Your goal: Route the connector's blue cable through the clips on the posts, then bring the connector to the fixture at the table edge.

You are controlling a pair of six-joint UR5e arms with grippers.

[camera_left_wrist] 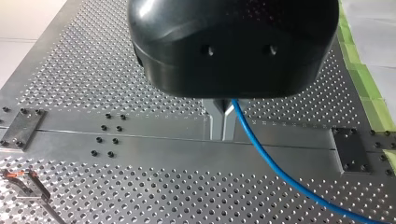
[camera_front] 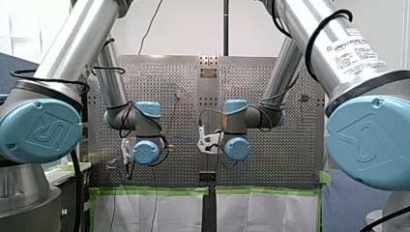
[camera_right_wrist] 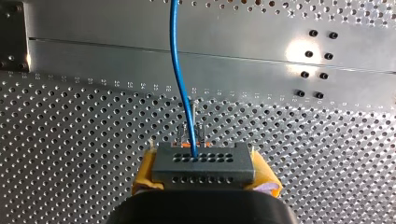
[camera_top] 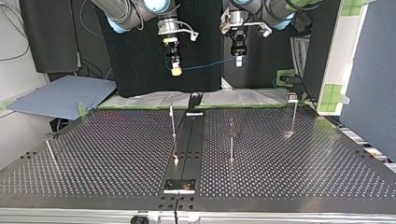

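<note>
Both arms hang high above the perforated table. My right gripper is shut on the grey connector, gripped between yellow pads. The blue cable leaves the connector and runs ahead of it. At the top view's left, my right gripper is linked by the cable to my left gripper. My left gripper has its metal fingers shut on the cable. Thin posts stand on the table below, apart from the cable.
A central metal rail runs across the table, with a small plate fixture at the near edge of the top view. Another post leans at that view's left. Green tape marks the table border.
</note>
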